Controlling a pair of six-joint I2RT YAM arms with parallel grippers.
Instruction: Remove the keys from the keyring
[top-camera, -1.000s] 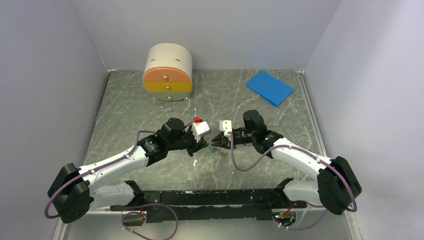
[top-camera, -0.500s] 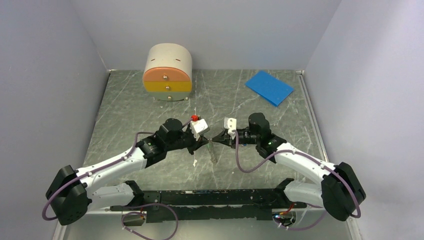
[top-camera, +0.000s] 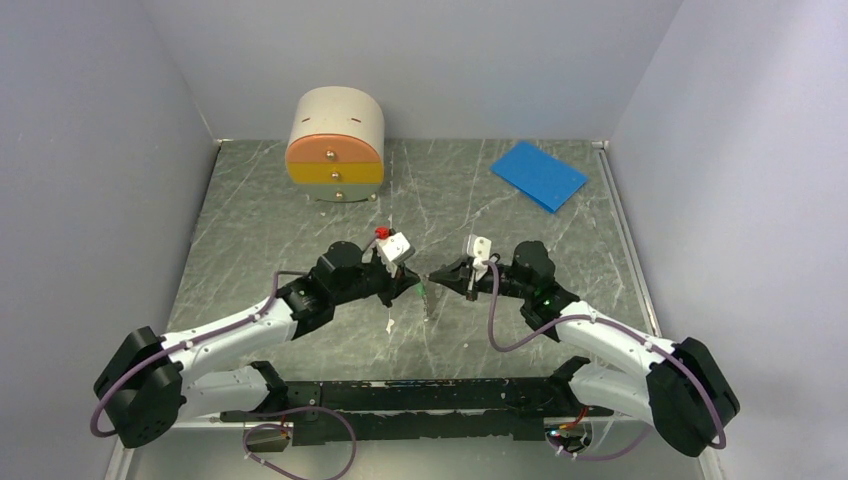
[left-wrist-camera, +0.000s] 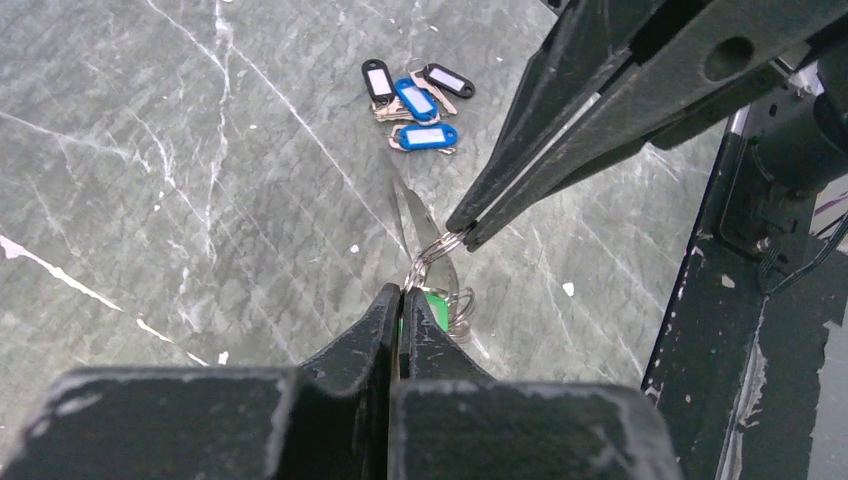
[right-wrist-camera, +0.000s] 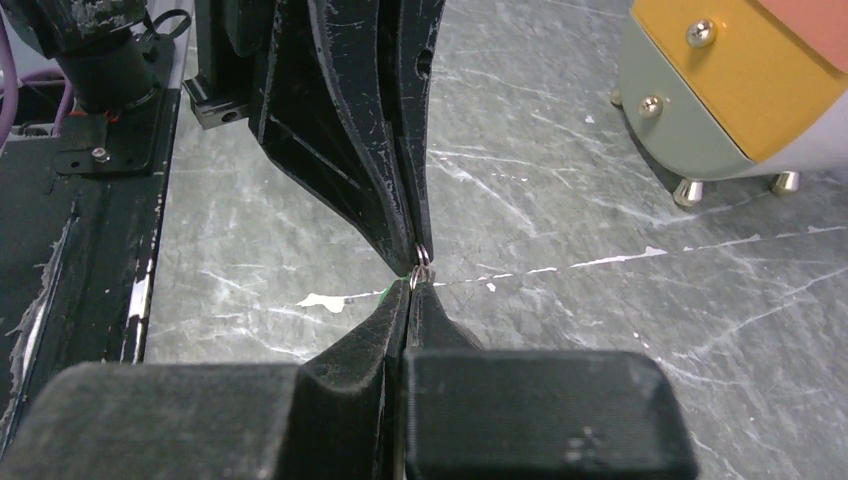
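Nearest the arm bases, the left claw (left-wrist-camera: 403, 295) is closed on the thin wire of the keyring, with the green plastic tag hanging below. It holds the bunch in the air above the worktop (left-wrist-camera: 200, 150). Just beyond it, the right claw (left-wrist-camera: 466, 228) has its tips pinched shut on the thin silvery wire of the keyring (left-wrist-camera: 430, 252), with a key blade dangling below.

The bunch looks light, and the metal is hard and probably slick. The ring is likely a springy coil that resists spreading. The tag's broad faces give the surest hold, while the ring is best taken at its wire close to the coil's end, so that the key can be fed round and off. A shallow pinch there could slip.

Farther out, small blue and black tags (left-wrist-camera: 412, 95) lie loose on the worktop. At the far edge stand a rounded drawer unit (top-camera: 335, 140) and a blue sheet (top-camera: 538, 174).

A second ago the right claw was partly open. It has since closed, and its arm has drawn outward with the tips a little higher, while the left claw has stayed clamped. A white scrap (top-camera: 388, 324) has not moved.
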